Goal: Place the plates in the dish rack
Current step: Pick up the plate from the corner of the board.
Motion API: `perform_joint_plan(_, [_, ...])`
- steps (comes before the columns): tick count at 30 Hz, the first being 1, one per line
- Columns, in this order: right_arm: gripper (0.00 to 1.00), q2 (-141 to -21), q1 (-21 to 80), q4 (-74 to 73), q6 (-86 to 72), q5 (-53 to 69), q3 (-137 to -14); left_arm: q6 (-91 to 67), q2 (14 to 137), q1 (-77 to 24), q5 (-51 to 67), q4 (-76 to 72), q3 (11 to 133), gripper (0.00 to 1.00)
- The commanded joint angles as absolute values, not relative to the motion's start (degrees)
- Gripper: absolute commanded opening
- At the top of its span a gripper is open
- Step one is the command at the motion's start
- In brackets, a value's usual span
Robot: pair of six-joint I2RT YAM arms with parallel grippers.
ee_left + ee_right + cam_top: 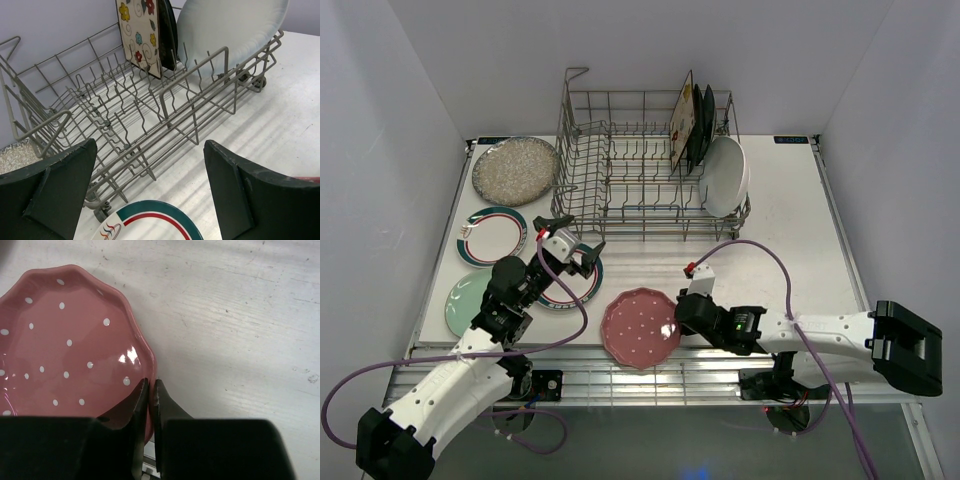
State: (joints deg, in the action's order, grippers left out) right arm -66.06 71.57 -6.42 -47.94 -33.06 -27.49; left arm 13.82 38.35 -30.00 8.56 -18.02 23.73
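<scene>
The grey wire dish rack stands at the back and holds a cream floral square plate, a black one behind it and a white oval plate. My right gripper is shut on the right rim of the pink scalloped plate, which lies on the table; the wrist view shows the rim pinched between the fingers. My left gripper is open and empty above a teal-rimmed white plate, just in front of the rack.
A speckled silver round plate lies at the back left. A second teal-rimmed plate and a pale green plate lie along the left edge. A slatted ledge runs along the near side.
</scene>
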Motion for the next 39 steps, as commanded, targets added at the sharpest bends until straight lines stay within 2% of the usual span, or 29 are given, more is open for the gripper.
perform_joint_plan(1, [0.08, -63.6, 71.2, -6.1, -50.0, -38.5, -27.0, 15.2, 38.2, -29.9, 12.8, -16.1, 23.4, 0.98])
perform_joint_plan(7, [0.08, -62.5, 70.8, -6.7, -51.1, -39.2, -27.1, 19.2, 41.5, -29.9, 32.1, -6.3, 26.7, 0.98])
perform_joint_plan(17, [0.08, -64.2, 69.7, -11.3, -58.2, -38.7, -31.2, 21.3, 40.8, -30.1, 40.4, -7.0, 24.5, 0.98])
perform_joint_plan(25, [0.08, -62.2, 69.0, -11.3, -59.8, -35.3, -32.4, 23.2, 43.2, -34.8, 38.5, -8.0, 23.6, 0.98])
perform_joint_plan(31, [0.08, -61.3, 68.4, -12.3, -61.3, -32.8, -34.4, 28.4, 45.6, -46.8, 27.7, -12.3, 20.2, 0.98])
perform_joint_plan(39, [0.08, -61.5, 68.1, -13.3, -63.3, -30.9, -35.9, 32.2, 46.9, -51.1, 22.7, -15.9, 17.2, 0.98])
